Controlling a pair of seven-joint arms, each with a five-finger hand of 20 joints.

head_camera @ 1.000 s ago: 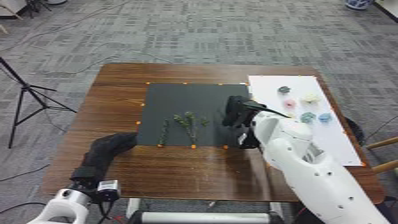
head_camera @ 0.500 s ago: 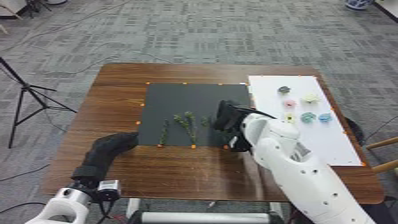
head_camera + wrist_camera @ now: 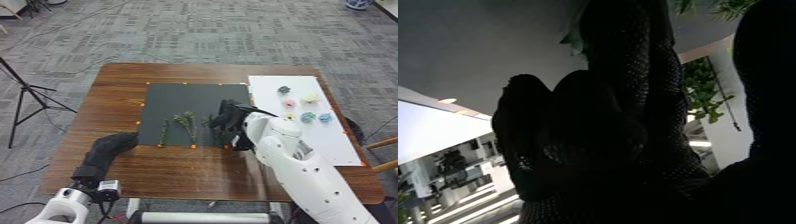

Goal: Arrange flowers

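Brown table (image 3: 169, 175) under everything, black mat (image 3: 197, 96) on it; places below go by the mat. Tripod (image 3: 26, 86): on the floor, left of the mat and off the table. White sheet (image 3: 330, 145): along the mat's right side. Right hand (image 3: 233, 119): over the mat's lower right part. In the wrist view, right hand (image 3: 616, 45) is apart, long fingers up, thumb spread away from them. Greenery (image 3: 700, 82) with a thin stem (image 3: 724, 95) shows in that gap; can't tell if the hand touches it. Left hand (image 3: 111, 146): at the mat's lower left corner, can't tell if apart or together. Branching green stem (image 3: 189, 126): lower middle of the mat, lying lengthwise. Single green stem (image 3: 164, 132): left of that one, also on the mat. Small sprig (image 3: 205, 121): on the mat, just left of the right hand. Flower heads, all on the sheet right of the mat: cream (image 3: 310, 98), dark grey (image 3: 283, 90), pink (image 3: 290, 104), teal (image 3: 307, 117), blue (image 3: 325, 117), pale yellow (image 3: 290, 116). Orange marks (image 3: 185, 83) dot the mat's edges.
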